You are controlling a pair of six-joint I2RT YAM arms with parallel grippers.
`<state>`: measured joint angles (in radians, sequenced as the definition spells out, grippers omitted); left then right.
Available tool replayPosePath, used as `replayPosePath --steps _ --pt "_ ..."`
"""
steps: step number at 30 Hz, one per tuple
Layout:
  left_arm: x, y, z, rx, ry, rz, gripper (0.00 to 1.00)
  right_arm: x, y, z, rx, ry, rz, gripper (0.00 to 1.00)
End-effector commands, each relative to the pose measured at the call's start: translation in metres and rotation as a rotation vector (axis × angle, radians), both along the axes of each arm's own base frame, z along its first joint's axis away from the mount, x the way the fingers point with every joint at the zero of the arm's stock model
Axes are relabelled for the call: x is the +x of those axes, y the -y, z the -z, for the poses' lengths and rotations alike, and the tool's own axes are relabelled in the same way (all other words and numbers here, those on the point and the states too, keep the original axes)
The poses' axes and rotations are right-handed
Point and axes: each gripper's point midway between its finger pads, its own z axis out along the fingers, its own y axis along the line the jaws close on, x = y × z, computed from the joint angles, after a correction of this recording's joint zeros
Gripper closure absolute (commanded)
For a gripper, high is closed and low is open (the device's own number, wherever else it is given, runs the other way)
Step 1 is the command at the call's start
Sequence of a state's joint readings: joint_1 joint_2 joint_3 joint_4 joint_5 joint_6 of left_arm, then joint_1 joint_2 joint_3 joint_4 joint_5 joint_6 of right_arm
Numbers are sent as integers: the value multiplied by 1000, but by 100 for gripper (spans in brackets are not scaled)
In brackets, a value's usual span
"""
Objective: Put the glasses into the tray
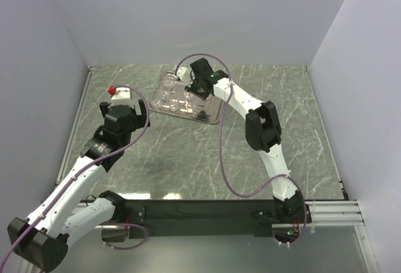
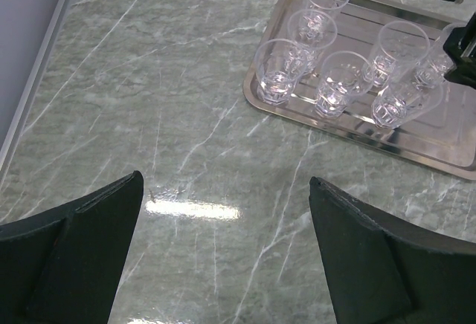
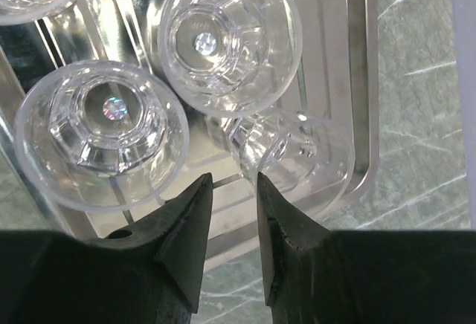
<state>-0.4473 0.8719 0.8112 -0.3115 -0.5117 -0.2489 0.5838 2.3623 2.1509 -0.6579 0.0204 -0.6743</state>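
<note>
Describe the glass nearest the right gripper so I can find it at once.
Find the silver tray at the far side of the marble table, then its corner below the right gripper. The glass just past the fingertips looks tipped on its side, while its two neighbours stand upright, mouths up.

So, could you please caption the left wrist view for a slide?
Open left end effector over green marble table; clear round glasses sit in rectangular silver metal tray.
</note>
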Motion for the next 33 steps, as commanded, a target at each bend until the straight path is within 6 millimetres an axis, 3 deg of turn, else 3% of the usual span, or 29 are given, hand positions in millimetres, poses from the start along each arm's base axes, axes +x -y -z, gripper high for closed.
replayPosePath --steps 1,4,5,11,12,14,16,20,26,33 --pt "1 0 -11 -18 46 6 1 -1 -2 -68 71 112 5 62" --pt "0 0 -12 -21 50 5 1 -8 0 -87 96 126 1 61" --pt "1 -1 -13 -22 53 3 1 -11 1 -104 117 147 5 61" --pt "-1 -2 -15 -24 61 0 1 -40 17 -127 148 149 12 59" --pt "-2 -3 -15 -23 62 -2 1 -46 22 -119 137 132 12 59" --pt "-3 -4 -18 -28 74 -9 0 -53 30 -129 146 143 20 59" --pt "-3 -5 -18 -27 76 -11 1 -60 41 -122 140 130 35 58" --pt "-3 -5 -18 -25 75 -11 1 -66 72 -128 157 133 99 58" --pt "-3 -4 -18 -27 74 -5 1 -68 129 -119 225 72 219 57" --pt "-3 -3 -17 -29 71 2 1 -66 203 -88 293 -59 440 57"
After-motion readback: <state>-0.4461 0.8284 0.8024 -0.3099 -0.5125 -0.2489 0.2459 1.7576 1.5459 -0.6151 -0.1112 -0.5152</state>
